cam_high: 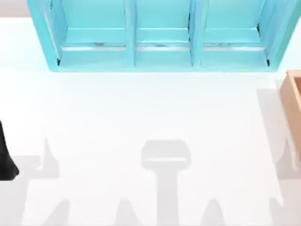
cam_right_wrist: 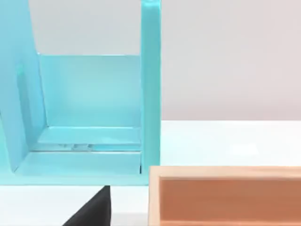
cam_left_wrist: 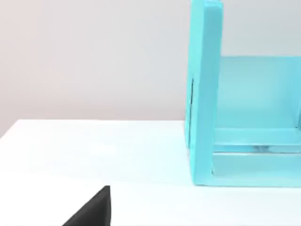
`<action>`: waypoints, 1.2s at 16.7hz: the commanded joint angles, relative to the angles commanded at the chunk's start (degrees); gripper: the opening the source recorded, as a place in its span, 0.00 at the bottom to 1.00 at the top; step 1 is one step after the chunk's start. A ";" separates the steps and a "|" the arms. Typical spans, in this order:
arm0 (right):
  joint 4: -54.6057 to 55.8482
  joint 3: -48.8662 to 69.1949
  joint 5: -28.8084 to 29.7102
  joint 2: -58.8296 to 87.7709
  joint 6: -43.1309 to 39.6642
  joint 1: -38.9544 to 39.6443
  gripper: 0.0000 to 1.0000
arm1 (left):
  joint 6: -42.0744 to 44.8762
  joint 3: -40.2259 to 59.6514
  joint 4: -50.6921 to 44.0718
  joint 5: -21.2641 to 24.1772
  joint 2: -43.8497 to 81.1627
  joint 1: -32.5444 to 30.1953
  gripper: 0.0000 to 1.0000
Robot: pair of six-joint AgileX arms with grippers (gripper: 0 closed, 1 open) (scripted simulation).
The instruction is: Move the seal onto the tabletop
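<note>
– Top view, biggest thing first: what lies there?

– The white tabletop (cam_high: 141, 117), broad and flat, which I judge to be the landing ground for the seal. At its far edge stands the light-blue shelf cabinet (cam_high: 160, 61), its three bays facing the arms, presumably so that either arm can reach in.

– And at the right?

– A tan wooden box (cam_high: 292, 99) sits at the right edge, near the cabinet's right end but apart from it.

– The arms?

– The left arm (cam_high: 7, 155) is a black shape at the left edge. The left gripper (cam_left_wrist: 94, 209) is a dark wedge low over the table, facing the cabinet's end panel. The right gripper (cam_right_wrist: 94, 209) faces the right bay and the box wall. Both look parked. Whether either is open or closed, I cannot tell.

– The seal itself?

– Where it rests and how it looks cannot be told. The box wall hides the box's inside, which is a likely spot, at a guess. No part of the task looks done.
</note>
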 joint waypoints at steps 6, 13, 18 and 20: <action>-5.93 6.05 -0.01 6.18 -1.70 -1.75 1.00 | 0.00 0.00 0.00 0.00 0.00 0.00 1.00; -32.50 33.07 -0.17 38.87 -8.57 -8.77 1.00 | 0.00 0.00 0.00 0.00 0.00 0.00 1.00; -53.51 53.45 -0.27 65.01 -13.98 -14.43 1.00 | 0.00 0.00 0.00 0.00 0.00 0.00 1.00; -60.70 60.74 -0.27 73.52 -15.91 -16.37 1.00 | 0.00 0.00 0.00 0.00 0.00 0.00 1.00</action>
